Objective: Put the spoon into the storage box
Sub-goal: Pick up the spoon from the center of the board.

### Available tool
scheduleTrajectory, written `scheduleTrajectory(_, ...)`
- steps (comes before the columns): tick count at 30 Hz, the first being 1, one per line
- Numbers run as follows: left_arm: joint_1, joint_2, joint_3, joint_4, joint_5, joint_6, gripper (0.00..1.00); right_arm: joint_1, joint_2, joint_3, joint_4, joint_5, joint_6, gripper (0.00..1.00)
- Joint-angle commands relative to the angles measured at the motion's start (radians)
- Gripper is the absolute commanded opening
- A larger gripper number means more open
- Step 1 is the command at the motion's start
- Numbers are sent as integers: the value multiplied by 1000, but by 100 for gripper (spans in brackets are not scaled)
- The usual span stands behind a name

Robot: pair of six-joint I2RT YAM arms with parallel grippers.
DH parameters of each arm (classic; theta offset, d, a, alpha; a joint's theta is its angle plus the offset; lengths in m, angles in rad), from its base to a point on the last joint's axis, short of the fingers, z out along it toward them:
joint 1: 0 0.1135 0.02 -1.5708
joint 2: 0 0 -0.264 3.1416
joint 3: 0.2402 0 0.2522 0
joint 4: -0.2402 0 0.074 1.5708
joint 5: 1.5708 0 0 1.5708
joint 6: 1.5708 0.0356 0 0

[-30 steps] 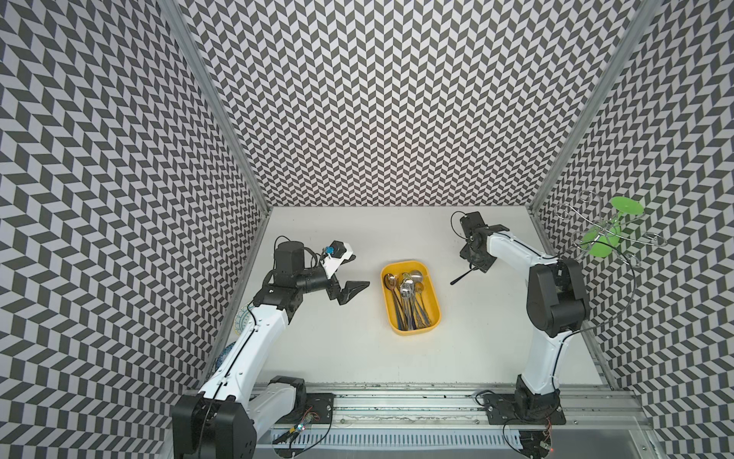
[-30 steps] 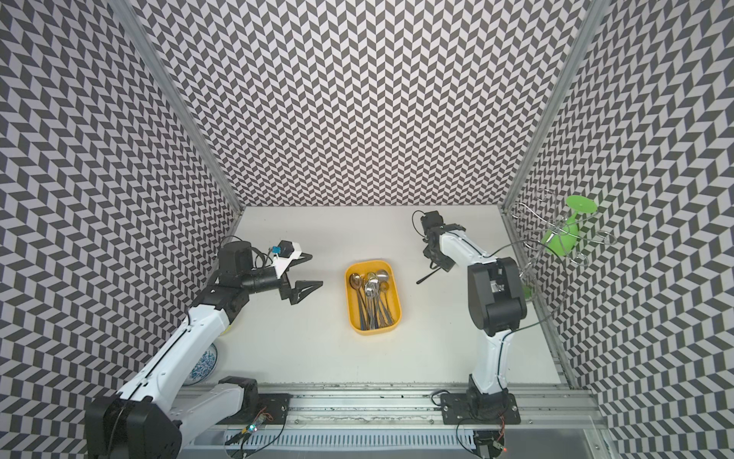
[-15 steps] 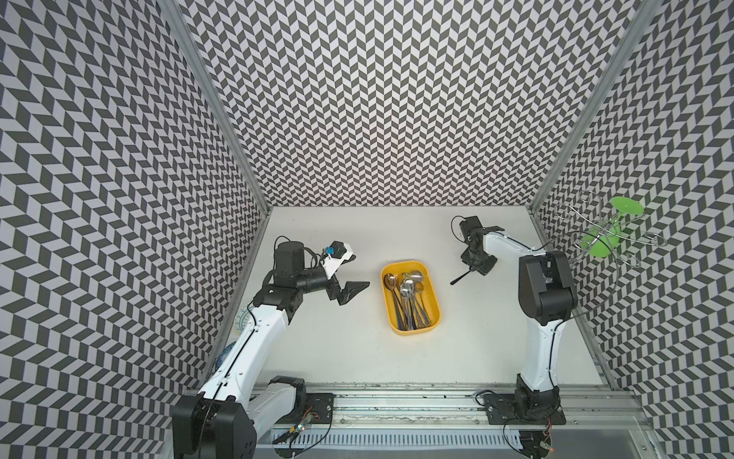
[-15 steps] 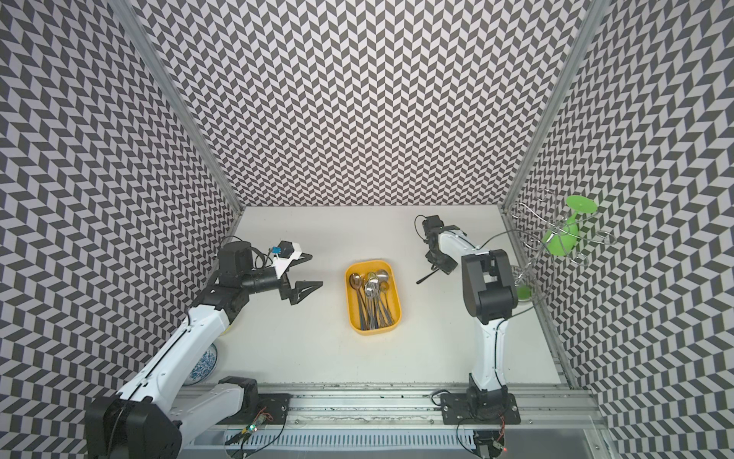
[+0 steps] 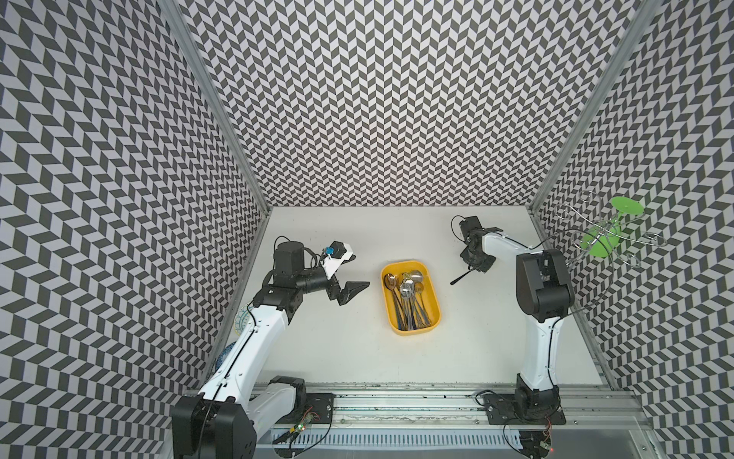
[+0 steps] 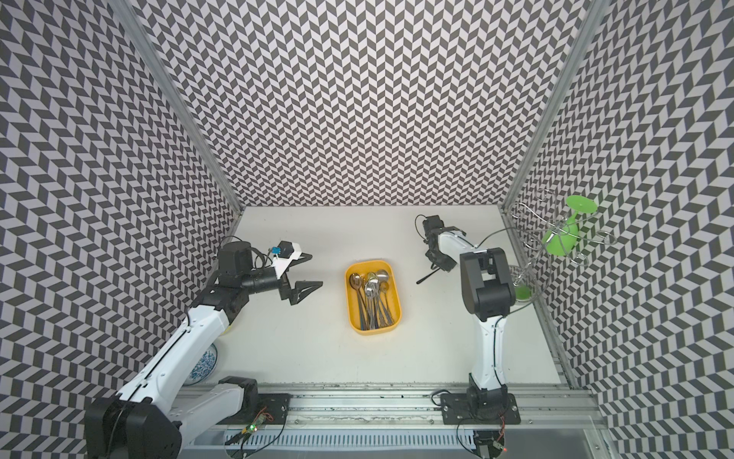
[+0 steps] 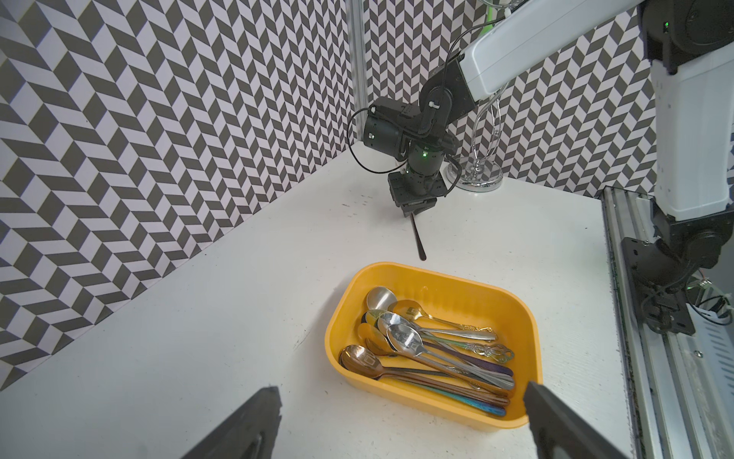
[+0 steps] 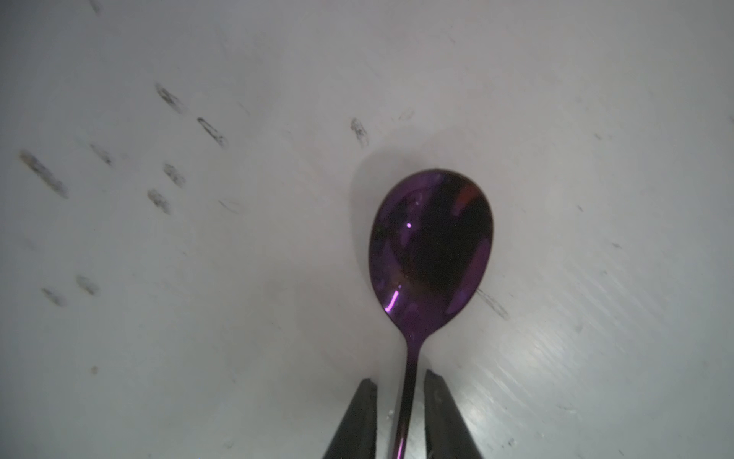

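Downward, right jaws astride spoon

Both top views overlook the whole table — wrist cameras peer close.

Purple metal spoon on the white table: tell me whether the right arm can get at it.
Probably yes: the right gripper straddles the handle of the purple metal spoon, jaws slightly apart, and nothing lies near it on the white table.

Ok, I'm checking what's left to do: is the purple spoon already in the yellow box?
No, the purple spoon lies on the white table, its handle between the right claw's fingers.
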Motion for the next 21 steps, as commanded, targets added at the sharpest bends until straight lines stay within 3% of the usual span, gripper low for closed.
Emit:
scheduleTrajectory(1,5,-21,-6,-3,10,7,100,-10,46,-29,4,-39,-43,14)
scheduleTrajectory(4,5,-18,7,-9,10,5,100,-8,11,-63,46,-53,-55,0)
scheduleTrajectory(11,6,-17,4,-4,13,3,100,1,-52,-90,54,-40,-74,0)
scheduleTrajectory(21,3,-16,-9,8,17,3,100,94,-152,-88,-3,28,-160,0)
